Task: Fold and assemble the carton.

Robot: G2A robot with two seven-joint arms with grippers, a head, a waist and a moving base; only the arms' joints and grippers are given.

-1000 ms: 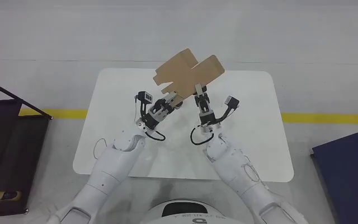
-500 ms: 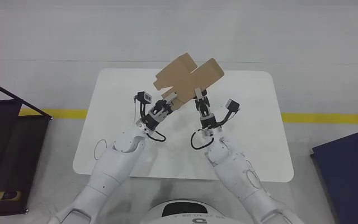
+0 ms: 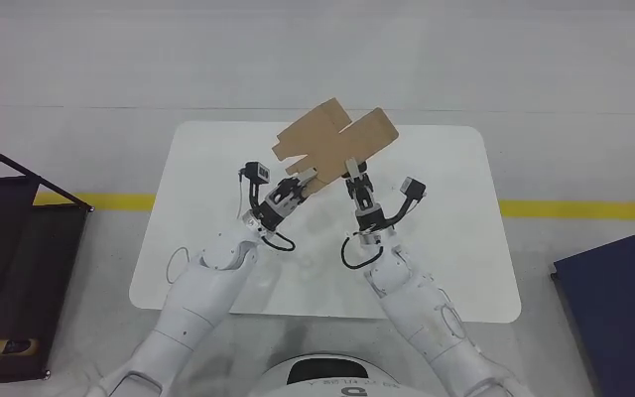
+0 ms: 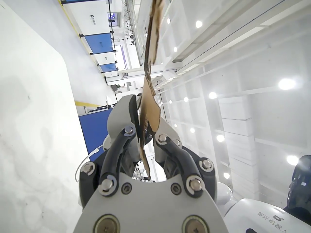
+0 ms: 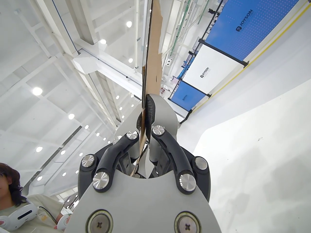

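Note:
A flat brown carton (image 3: pixel 332 139) is held up in the air above the far middle of the white table (image 3: pixel 198 218), tilted, with its flaps spread toward the back. My left gripper (image 3: pixel 303 177) is shut on the carton's near left edge. My right gripper (image 3: pixel 351 163) is shut on its near right edge. In the left wrist view the carton (image 4: pixel 150 93) shows edge-on, running up from between the fingers of the left gripper (image 4: pixel 143 122). In the right wrist view the carton (image 5: pixel 154 49) also stands edge-on, pinched in the right gripper (image 5: pixel 145 107).
The white table (image 3: pixel 446 248) has bare surface on all sides under the arms. A yellow floor line (image 3: pixel 566 208) runs beneath it. A dark frame (image 3: pixel 30 248) stands off the table's left side and a dark blue mat (image 3: pixel 605 298) off its right.
The carton has turned slightly and shifted a little toward me with both grippers. Both keep their hold.

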